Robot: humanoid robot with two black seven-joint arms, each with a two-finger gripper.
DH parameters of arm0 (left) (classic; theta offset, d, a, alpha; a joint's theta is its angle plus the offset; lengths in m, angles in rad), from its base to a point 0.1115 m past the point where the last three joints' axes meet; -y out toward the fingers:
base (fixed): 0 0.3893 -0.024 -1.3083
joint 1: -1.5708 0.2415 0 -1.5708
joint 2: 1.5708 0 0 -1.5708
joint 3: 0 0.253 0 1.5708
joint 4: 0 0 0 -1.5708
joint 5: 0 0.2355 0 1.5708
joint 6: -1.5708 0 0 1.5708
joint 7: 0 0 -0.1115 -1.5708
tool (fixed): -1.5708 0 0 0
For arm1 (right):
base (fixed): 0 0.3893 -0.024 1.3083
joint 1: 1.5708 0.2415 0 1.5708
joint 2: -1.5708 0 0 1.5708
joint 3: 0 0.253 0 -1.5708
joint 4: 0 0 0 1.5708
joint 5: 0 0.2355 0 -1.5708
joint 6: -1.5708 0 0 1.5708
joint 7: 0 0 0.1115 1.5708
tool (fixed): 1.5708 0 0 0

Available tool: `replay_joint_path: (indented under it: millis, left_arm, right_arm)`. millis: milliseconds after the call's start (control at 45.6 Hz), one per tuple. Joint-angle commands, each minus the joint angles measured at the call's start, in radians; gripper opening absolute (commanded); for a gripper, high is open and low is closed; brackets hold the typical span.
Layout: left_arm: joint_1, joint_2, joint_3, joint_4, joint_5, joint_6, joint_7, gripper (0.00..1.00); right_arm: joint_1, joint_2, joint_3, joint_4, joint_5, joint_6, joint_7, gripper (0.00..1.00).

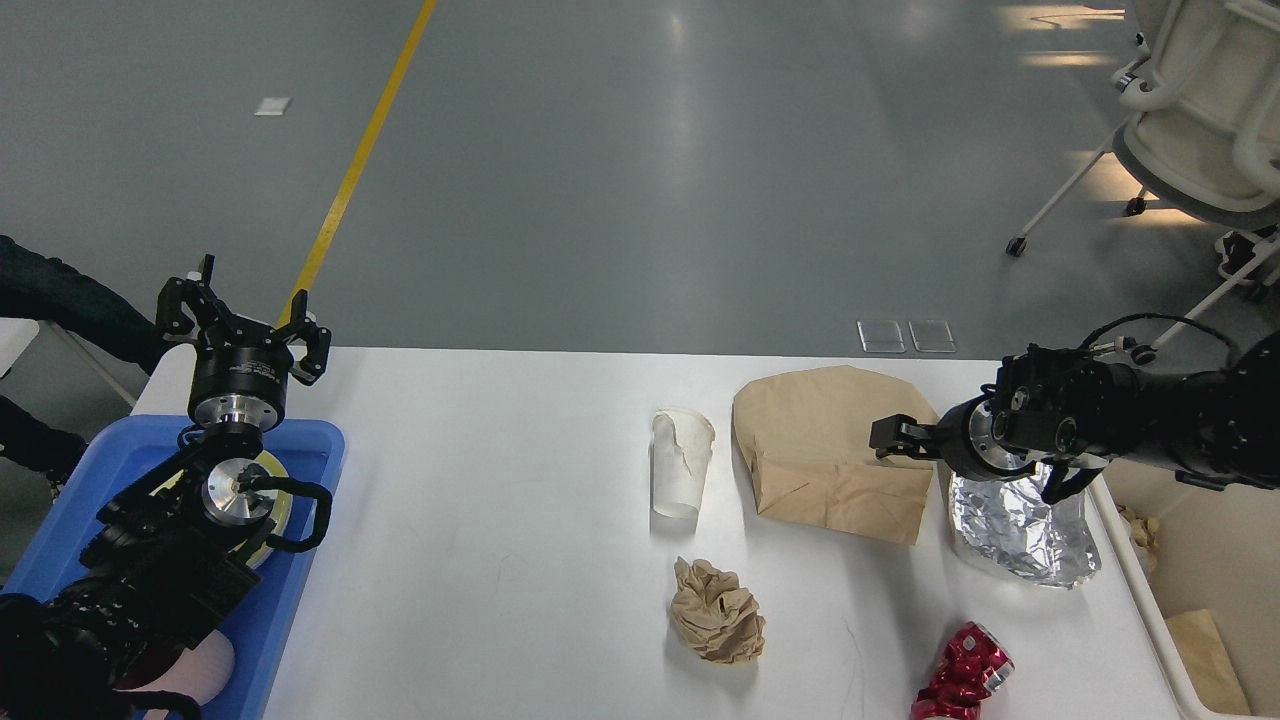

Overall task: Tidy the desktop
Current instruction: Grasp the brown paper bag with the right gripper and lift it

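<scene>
The white desktop (500, 520) carries litter on its right half: a dented white paper cup (681, 465), a flat brown paper bag (820, 450), a crumpled foil container (1020, 525), a brown paper ball (717, 610) and a crushed red can (960, 680). My right gripper (890, 437) points left, low over the bag's right edge, with its wrist covering the foil's far end. Its fingers merge into one dark block. My left gripper (243, 315) stands open and empty above the desktop's back left corner.
A blue tray (310, 560) holding a yellowish plate (283, 510) overhangs the desktop's left edge under my left arm. A cream bin (1200, 560) with paper scraps stands against the right edge. A wheeled white chair (1190, 120) is on the floor behind.
</scene>
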Motion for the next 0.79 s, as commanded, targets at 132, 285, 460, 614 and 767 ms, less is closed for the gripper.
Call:
replay_joint_path:
  millis: [132, 285, 460, 614, 767]
  left_arm:
    - [0.000, 0.000, 0.000, 0.000, 0.000, 0.000, 0.000, 0.96]
    - [0.000, 0.001, 0.000, 0.000, 0.000, 0.000, 0.000, 0.96]
    - [0.000, 0.000, 0.000, 0.000, 0.000, 0.000, 0.000, 0.96]
    - [0.000, 0.000, 0.000, 0.000, 0.000, 0.000, 0.000, 0.96]
    - [0.000, 0.000, 0.000, 0.000, 0.000, 0.000, 0.000, 0.96]
  right_arm:
    - [0.000, 0.004, 0.001, 0.011, 0.009, 0.007, 0.000, 0.00]
    - [0.002, 0.003, 0.016, 0.010, 0.014, 0.004, 0.000, 0.00]
    - [0.011, -0.008, 0.053, 0.016, 0.014, 0.009, 0.000, 0.00]
    - [0.037, -0.022, 0.076, 0.022, 0.014, 0.050, -0.001, 0.00]
    - [0.086, -0.083, 0.122, 0.057, 0.040, 0.113, -0.001, 0.00]
